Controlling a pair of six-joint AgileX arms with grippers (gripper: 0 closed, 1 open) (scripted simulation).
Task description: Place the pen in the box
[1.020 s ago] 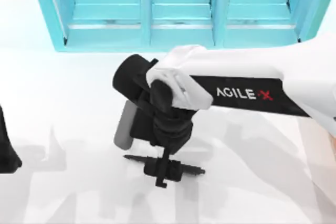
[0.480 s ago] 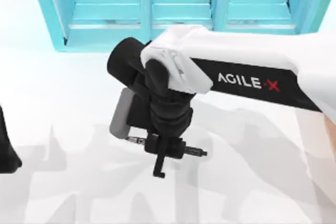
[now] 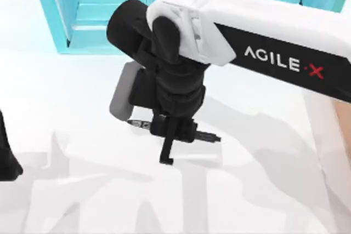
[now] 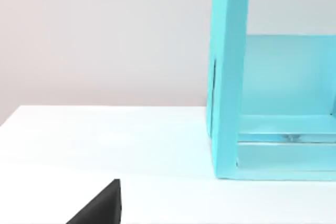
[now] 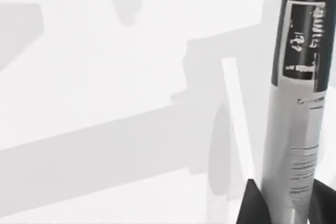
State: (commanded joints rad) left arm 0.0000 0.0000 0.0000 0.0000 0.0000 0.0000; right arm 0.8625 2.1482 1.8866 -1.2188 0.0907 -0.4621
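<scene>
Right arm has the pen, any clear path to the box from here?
Probably yes. The right gripper is shut on the pen, lifted above the table, and nothing stands between it and the brown box at the table's right edge.

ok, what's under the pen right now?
Bare white table with the arm's shadow. The right gripper covers the pen at its middle, hiding the table there.

Our right arm (image 3: 263, 36) overhangs turquoise shelf unit (image 3: 82, 9) front, blocking passage there; bare table (image 3: 71, 108) before shelf unit, free room.
</scene>
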